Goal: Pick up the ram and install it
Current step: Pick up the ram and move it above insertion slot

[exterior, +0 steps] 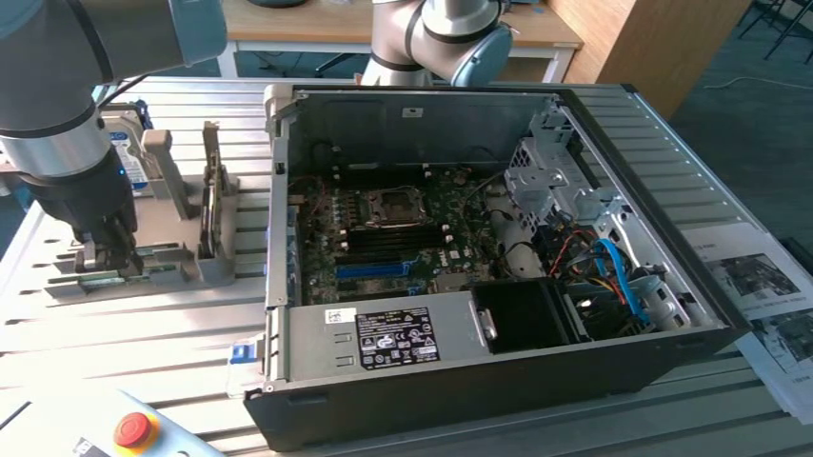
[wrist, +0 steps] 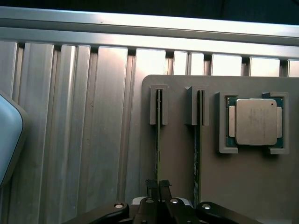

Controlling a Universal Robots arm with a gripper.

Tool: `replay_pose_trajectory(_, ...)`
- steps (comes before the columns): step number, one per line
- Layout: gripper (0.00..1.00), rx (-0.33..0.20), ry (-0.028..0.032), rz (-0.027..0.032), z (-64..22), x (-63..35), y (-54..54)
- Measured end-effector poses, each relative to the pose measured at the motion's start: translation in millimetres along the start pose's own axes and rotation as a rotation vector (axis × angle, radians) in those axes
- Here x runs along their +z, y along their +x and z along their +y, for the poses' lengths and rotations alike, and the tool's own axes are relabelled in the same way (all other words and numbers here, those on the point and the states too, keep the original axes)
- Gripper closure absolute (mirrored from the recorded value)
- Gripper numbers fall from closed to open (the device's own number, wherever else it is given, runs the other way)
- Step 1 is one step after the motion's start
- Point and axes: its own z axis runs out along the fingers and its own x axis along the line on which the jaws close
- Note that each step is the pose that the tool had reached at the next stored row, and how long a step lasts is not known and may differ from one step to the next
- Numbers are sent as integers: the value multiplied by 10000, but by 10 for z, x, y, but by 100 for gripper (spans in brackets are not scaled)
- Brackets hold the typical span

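Two thin green ram sticks stand on edge in the slots of a grey holder plate (wrist: 180, 158). In the wrist view my gripper (wrist: 158, 185) is shut on the ram (wrist: 158, 140), with its dark fingertips (wrist: 151, 185) pinching the top edge. The second stick (wrist: 198, 140) stands free beside it. In the exterior view the gripper (exterior: 109, 255) reaches down onto the holder (exterior: 140, 267) at that view's left, beside the open computer case (exterior: 273, 314). The motherboard's blue slots (exterior: 375, 269) lie inside the case.
A square silver processor (wrist: 255, 122) sits in a recess of the holder plate. Upright grey brackets and a drive (exterior: 133, 157) stand behind the gripper. A red emergency button (exterior: 133, 430) is at the front, and papers (exterior: 763, 286) lie at the exterior view's right on the slatted metal table.
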Motion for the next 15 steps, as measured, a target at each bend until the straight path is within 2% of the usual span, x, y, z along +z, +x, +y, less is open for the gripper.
replay_pose_trajectory(2,88,0,1,-6,0,0,0)
replay_pose_trajectory(9,88,-3,5,-101,0,0,1)
replay_pose_trajectory(15,88,-3,6,-107,1,-24,2)
